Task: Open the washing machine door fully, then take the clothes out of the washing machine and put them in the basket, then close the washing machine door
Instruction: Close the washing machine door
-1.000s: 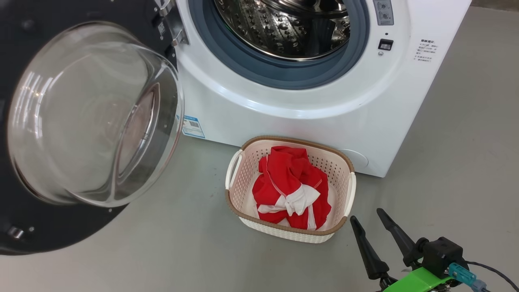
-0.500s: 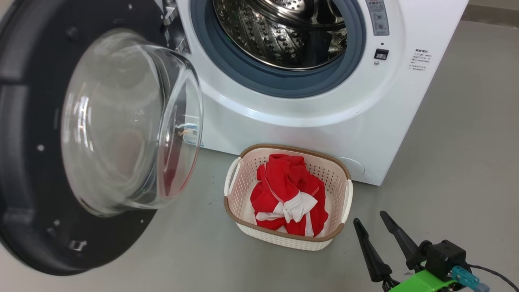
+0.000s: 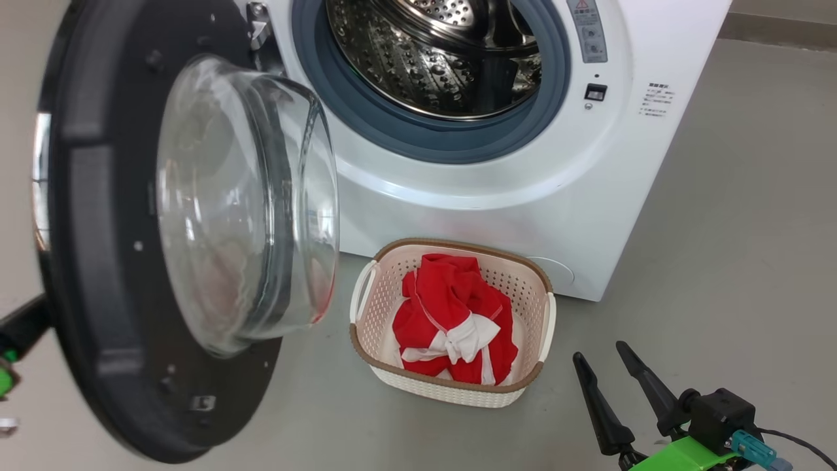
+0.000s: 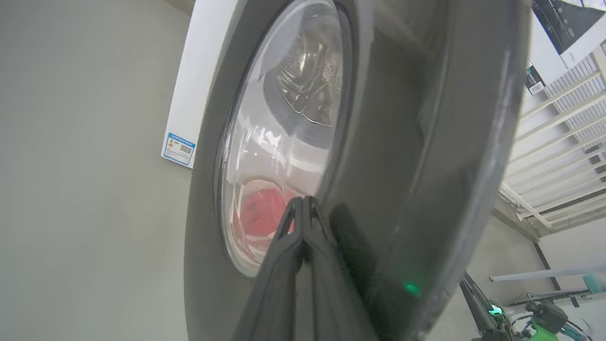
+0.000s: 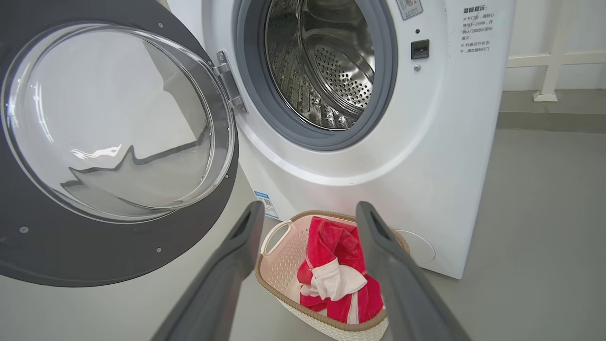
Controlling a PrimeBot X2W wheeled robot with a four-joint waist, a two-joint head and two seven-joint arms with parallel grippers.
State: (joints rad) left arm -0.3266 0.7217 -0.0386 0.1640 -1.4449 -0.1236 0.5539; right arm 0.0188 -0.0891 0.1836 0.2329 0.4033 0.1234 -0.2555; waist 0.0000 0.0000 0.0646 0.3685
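The washing machine stands with its steel drum bare inside. The washing machine door hangs half swung at the left, its glass bowl bulging toward the opening. The red and white clothes lie bunched in the basket on the floor before the machine. My left gripper is shut, its tips against the outer face of the door. My right gripper rests open and holds nothing, low and right of the basket, apart from it.
Grey floor lies free to the right of the machine. A small blue label sits low on the machine's front. White railing rises behind the door in the left wrist view.
The door has swung in toward the opening, from facing me to partly turned away. Part of my left arm now shows behind its rim. The camera shifted a little; the right gripper stayed open.
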